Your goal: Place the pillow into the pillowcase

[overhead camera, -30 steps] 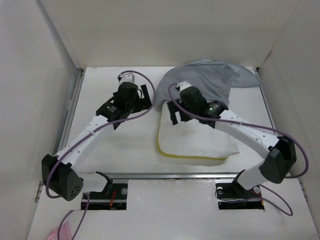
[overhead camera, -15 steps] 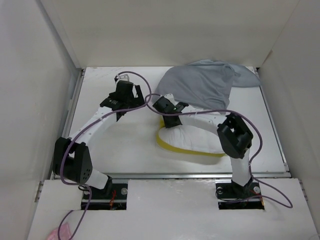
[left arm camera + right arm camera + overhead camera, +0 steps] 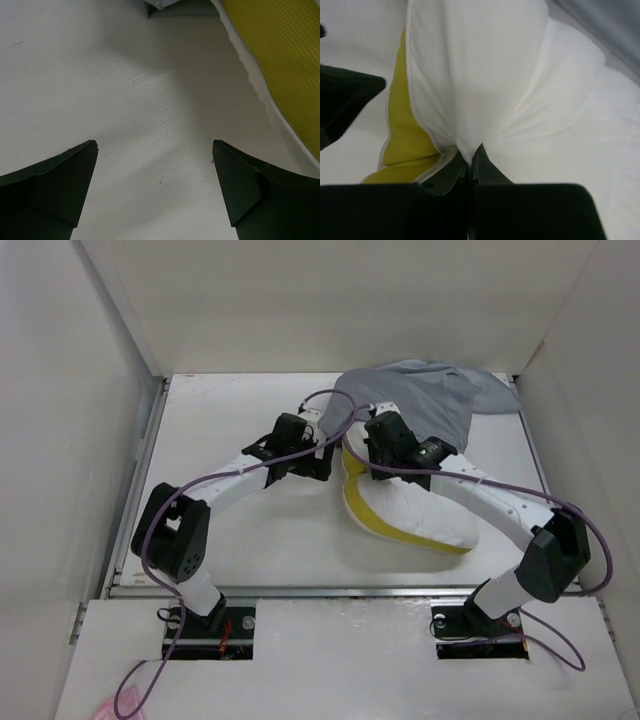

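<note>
Grey cloth of the pillowcase (image 3: 425, 400) is seen from above, bunched at the far right of the table (image 3: 230, 525). Its opening is hidden in its own folds and behind the right arm (image 3: 480, 490). Just nearer lies the pillow (image 3: 425, 515), its far end covered by that arm. Its long axis runs from far left to near right, and the yellow band is curved along the left and near edge. The right gripper (image 3: 362, 452) is closed on the pillow's far left corner, though the pinch itself is masked by the arm. The left gripper (image 3: 322, 458) is held just beside that corner. A second earlier the pillow lay square with its band along the near edge, the right jaws were spread, and the left gripper was well to the left.

From the left wrist, the left gripper (image 3: 155, 187) is shown fully spread over bare table (image 3: 115, 90), with nothing held. Only a cut-off strip of the pillow (image 3: 285, 55) is caught at the right.

From the right wrist, the right gripper (image 3: 470, 162) is shown clamped on a fold of the pillow (image 3: 475, 65). The pillowcase (image 3: 612, 30) is cropped at the top right corner.
</note>
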Robot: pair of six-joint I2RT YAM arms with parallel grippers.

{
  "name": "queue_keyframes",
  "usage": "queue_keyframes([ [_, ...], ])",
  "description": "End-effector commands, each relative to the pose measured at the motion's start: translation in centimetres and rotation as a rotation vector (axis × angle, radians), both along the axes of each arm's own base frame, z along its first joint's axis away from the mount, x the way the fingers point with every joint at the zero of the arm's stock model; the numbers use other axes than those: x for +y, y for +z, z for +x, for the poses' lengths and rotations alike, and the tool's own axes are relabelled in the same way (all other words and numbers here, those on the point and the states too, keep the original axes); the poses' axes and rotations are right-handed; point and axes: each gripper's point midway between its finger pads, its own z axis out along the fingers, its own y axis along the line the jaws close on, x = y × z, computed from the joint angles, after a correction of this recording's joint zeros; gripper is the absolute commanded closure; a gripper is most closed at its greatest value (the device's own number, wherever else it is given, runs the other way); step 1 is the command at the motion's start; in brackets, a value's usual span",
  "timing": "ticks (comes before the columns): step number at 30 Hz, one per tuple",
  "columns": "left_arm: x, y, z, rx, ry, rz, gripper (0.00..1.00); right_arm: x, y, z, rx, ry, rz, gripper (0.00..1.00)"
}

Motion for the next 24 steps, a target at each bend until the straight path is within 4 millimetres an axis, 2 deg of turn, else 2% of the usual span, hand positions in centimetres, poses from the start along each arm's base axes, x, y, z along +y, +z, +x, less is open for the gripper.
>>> queue_keyframes([
  [1, -2.8, 2.4, 1.7, -0.132, -0.110, -0.003, 0.00, 1.3, 3.8, -0.5, -0.055, 0.075, 0.066, 1.00],
  [2, -2.8, 2.6, 2.4, -0.148, -0.100, 0.013, 0.00, 1.2, 4.7, -0.6, -0.062, 0.075, 0.072, 1.00],
  [3, -2.2, 1.7, 3.4, -0.149, -0.058, 0.054, 0.00, 1.0, 5.3, -0.7, -0.068, 0.075, 0.077, 1.00],
  [4, -2.0, 1.8, 4.1, -0.149, -0.020, 0.066, 0.00, 0.7, 5.6, -0.6, -0.069, 0.066, 0.077, 1.00],
  [5, -2.2, 2.8, 5.3, -0.175, 0.012, 0.060, 0.00, 0.6, 6.2, -0.7, -0.074, 0.066, 0.081, 1.00],
  [6, -2.2, 3.0, 5.8, -0.183, 0.023, 0.066, 0.00, 0.4, 7.0, -0.9, -0.088, 0.073, 0.085, 1.00],
  [7, -2.1, 2.5, 6.3, -0.170, 0.040, 0.062, 0.00, 0.3, 6.8, -1.1, -0.079, 0.073, 0.077, 1.00],
  [9, -2.5, 3.6, 7.8, -0.212, 0.045, 0.024, 0.00, 0.1, 7.5, -1.3, -0.090, 0.073, 0.086, 1.00],
  [10, -2.9, 2.9, 8.0, -0.203, 0.042, 0.013, 0.00, 0.0, 8.0, -1.4, -0.099, 0.073, 0.093, 1.00],
  [11, -3.3, 4.0, 9.2, -0.230, 0.042, -0.013, 0.00, -0.2, 8.3, -1.4, -0.101, 0.072, 0.105, 1.00],
  [12, -3.7, 3.8, 9.5, -0.229, 0.026, -0.014, 0.00, -0.1, 8.1, -1.7, -0.088, 0.083, 0.108, 1.00],
  [13, -4.6, 3.8, 9.7, -0.228, -0.003, -0.039, 0.00, -0.4, 8.9, -1.5, -0.104, 0.074, 0.120, 1.00],
  [14, -5.4, 2.6, 10.0, -0.207, -0.040, -0.039, 0.00, -0.2, 8.8, -1.7, -0.097, 0.086, 0.129, 1.00],
  [15, -6.3, 3.3, 10.5, -0.218, -0.072, -0.054, 0.00, -0.5, 8.8, -1.5, -0.097, 0.077, 0.129, 1.00],
  [17, -7.6, 3.0, 10.2, -0.195, -0.140, -0.087, 0.12, -0.7, 9.2, -1.2, -0.105, 0.067, 0.134, 1.00],
  [18, -7.8, 2.3, 10.0, -0.185, -0.161, -0.084, 0.37, -1.1, 9.2, -0.9, -0.106, 0.055, 0.133, 1.00],
  [20, -8.3, 2.4, 9.6, -0.175, -0.190, -0.104, 0.69, -1.2, 9.7, -0.2, -0.129, 0.043, 0.148, 1.00],
  [21, -8.5, 3.7, 9.7, -0.208, -0.205, -0.117, 0.85, -1.3, 9.9, 0.2, -0.142, 0.034, 0.157, 1.00],
  [22, -8.4, 4.0, 9.4, -0.210, -0.205, -0.118, 1.00, -1.5, 9.5, 0.4, -0.149, 0.020, 0.146, 1.00],
  [23, -8.4, 4.9, 9.3, -0.220, -0.197, -0.134, 1.00, -1.3, 9.7, 1.0, -0.177, 0.014, 0.159, 1.00],
  [24, -8.7, 5.5, 8.4, -0.212, -0.234, -0.161, 1.00, -1.2, 8.9, 1.5, -0.176, 0.007, 0.150, 1.00],
])
